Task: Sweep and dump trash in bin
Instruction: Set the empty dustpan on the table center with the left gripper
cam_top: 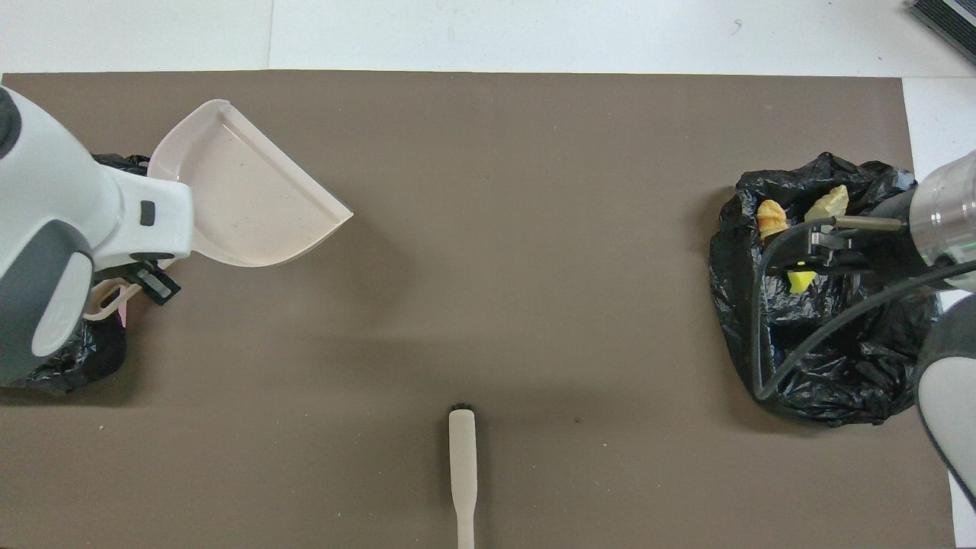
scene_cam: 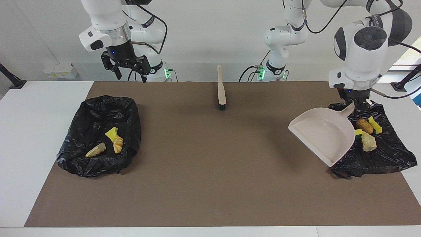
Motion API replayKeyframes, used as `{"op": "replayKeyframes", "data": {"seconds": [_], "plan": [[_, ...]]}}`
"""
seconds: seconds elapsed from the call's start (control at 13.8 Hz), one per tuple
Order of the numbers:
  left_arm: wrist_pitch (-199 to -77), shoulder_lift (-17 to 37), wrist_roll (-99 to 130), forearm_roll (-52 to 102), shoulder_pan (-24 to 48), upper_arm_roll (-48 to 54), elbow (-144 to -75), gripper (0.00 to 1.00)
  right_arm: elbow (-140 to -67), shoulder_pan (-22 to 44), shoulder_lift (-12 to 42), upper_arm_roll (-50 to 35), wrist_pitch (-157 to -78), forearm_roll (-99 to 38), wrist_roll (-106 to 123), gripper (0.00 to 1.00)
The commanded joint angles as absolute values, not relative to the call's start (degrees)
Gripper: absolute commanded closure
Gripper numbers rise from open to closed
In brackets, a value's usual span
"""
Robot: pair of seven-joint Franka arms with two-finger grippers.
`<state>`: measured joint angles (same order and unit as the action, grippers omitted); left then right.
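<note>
My left gripper (scene_cam: 356,102) is shut on the handle of the beige dustpan (scene_cam: 324,138), which hangs tilted and empty beside the black-bagged bin (scene_cam: 375,158) at the left arm's end. Trash lies in that bin: a brown lump (scene_cam: 364,126), a yellow sponge chunk (scene_cam: 375,125) and a tan lump (scene_cam: 368,142). From overhead, the dustpan (cam_top: 244,198) juts out past the left arm. My right gripper (scene_cam: 131,77) hangs open and empty over the robots' side of a second bagged bin (scene_cam: 98,135), which holds a yellow scrap (scene_cam: 111,133) and two golden lumps (scene_cam: 118,144).
A beige hand brush (scene_cam: 221,89) lies on the brown mat (scene_cam: 210,171) near the robots, bristles pointing away from them. From overhead, the brush (cam_top: 462,457) sits midway between the two bins (cam_top: 823,335).
</note>
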<state>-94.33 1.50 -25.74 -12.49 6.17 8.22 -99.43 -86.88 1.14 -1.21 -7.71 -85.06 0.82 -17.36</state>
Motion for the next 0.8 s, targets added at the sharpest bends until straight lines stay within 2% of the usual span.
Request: {"op": "replayKeyframes", "data": {"seconds": [0.0,0.36,0.58,0.73], "plan": [[-95.44,-1.76,-16.19,-4.43,8.0,7.21,-103.62,1.0,-86.84,0.18,-1.67,-7.21,-84.55,0.62,-15.38,0.0],[-102.64,-1.23,3.5,-0.79,15.46,7.47,-106.34,1.0,-86.84,-1.84,-1.58,-7.03,-84.55,0.62,-15.56,0.0],[-106.25,0.43,8.41,-0.26,19.32,7.47,-107.05,1.0,-86.84,-1.85,-1.58,-7.03,-84.55,0.62,-15.56,0.0],[-109.67,3.68,16.04,-0.18,22.57,7.47,-106.96,1.0,-86.84,-1.85,-1.58,-7.03,-84.55,0.62,-15.56,0.0]]}}
